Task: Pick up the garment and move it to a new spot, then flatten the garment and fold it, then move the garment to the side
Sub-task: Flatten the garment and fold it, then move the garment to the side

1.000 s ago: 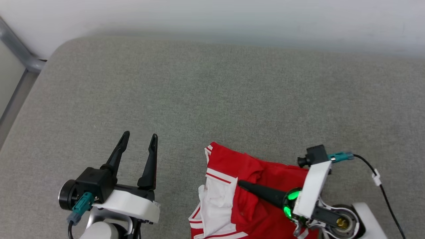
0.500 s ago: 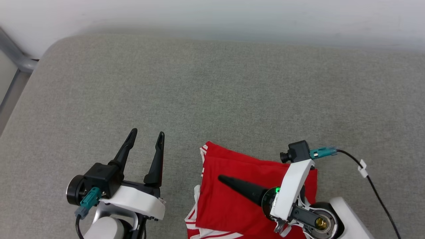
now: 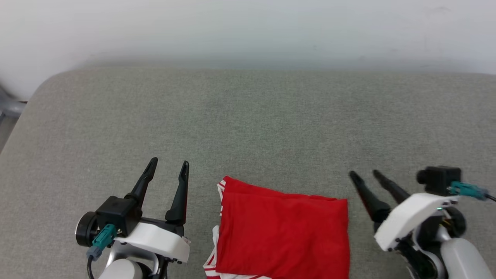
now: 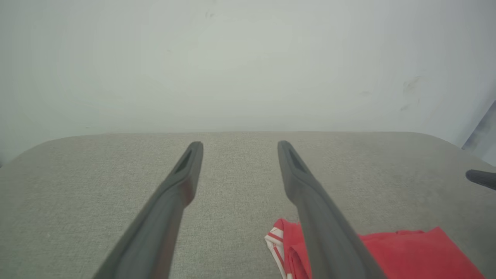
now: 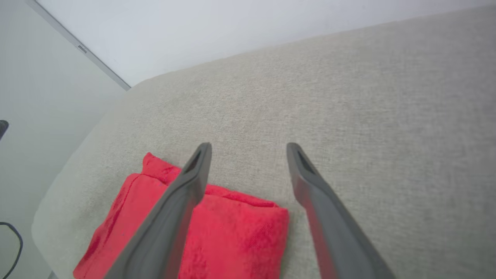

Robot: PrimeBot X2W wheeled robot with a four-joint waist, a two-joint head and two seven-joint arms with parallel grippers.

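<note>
Garment (image 3: 283,236): folded red, flat on grey cushion (image 3: 248,116), 6 o'clock in head view.
Left gripper (image 3: 170,162): 8 o'clock, 2 fingers spread, empty.
Right gripper (image 3: 364,173): 4 o'clock, spread, empty.

on the padded surface (image 3: 248,116), close to its near edge and about midway across: the garment (image 3: 283,232), folded flat, its near part cut off by the bottom of the head view. just to its left, apart from it, the left gripper (image 3: 168,164), fingers pointing away toward the wall (image 3: 248,31). just to its right, the right gripper (image 3: 364,174), fingers angled away and leftward, tips near the garment's far right corner. layered edges of the garment on its left side, facing the left gripper. beyond all three, more padded surface, then the wall behind its far edge.
</note>
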